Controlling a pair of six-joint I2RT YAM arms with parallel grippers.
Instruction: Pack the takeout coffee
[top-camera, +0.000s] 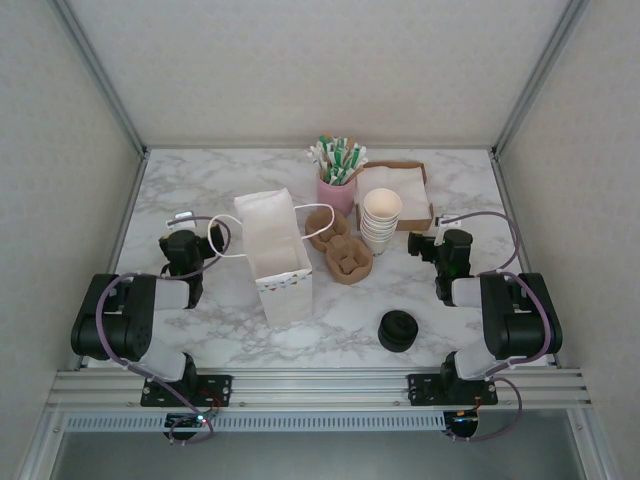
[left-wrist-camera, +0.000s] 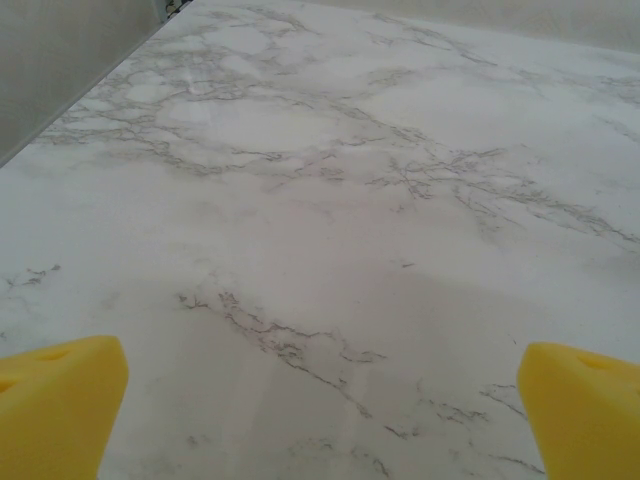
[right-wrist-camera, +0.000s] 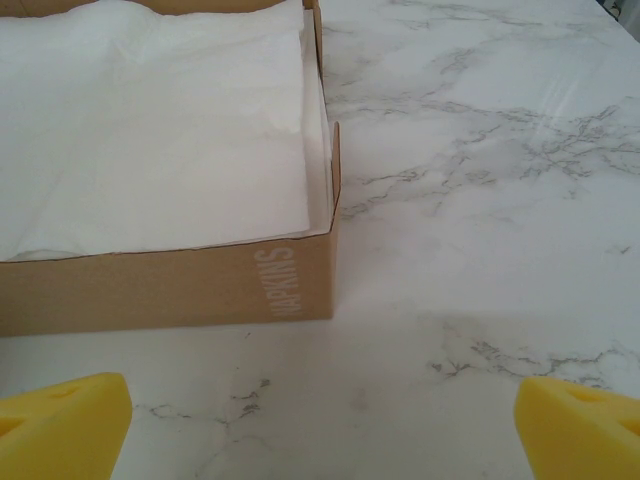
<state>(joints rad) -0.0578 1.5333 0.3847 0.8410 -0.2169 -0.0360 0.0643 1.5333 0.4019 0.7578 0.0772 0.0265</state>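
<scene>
Brown cup carrier (top-camera: 349, 262), white bag (top-camera: 285, 296), apparently green-striped straws (top-camera: 338, 158)

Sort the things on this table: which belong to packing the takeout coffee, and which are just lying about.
For the job:
brown pulp cup carrier
white paper bag, likely what it goes into
stack of cream paper cups
pink cup of straws

Lying about:
black lid
napkin box

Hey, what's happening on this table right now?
Nothing is being handled yet. Both robot arms sit at the near edge, the left end effector and right end effector open and empty. A white paper bag stands mid-table, with the brown cup carrier beside it, unpacked. Paper cups, a napkin box and a black lid wait nearby.
</scene>
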